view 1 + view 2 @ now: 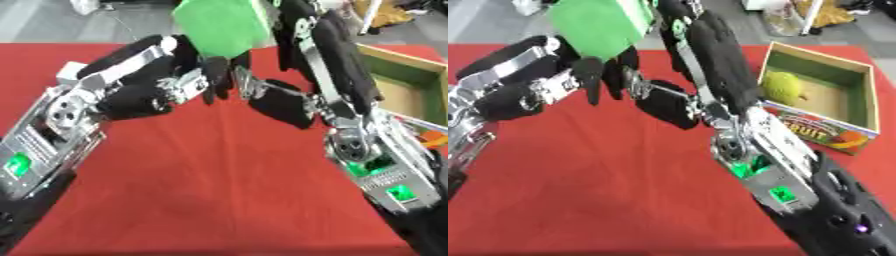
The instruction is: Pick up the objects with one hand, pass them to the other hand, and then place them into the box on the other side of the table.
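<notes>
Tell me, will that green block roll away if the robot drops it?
Probably not. The green block shows flat faces and corners, so it would likely tumble briefly and stop. It keeps its shape between the left hand and the right hand, so it seems stiff. Its smooth faces might be slippery.

Both robot hands, left [166, 82] and right [293, 47], meet at a raised green block [223, 25] above the red table [219, 175].
</notes>
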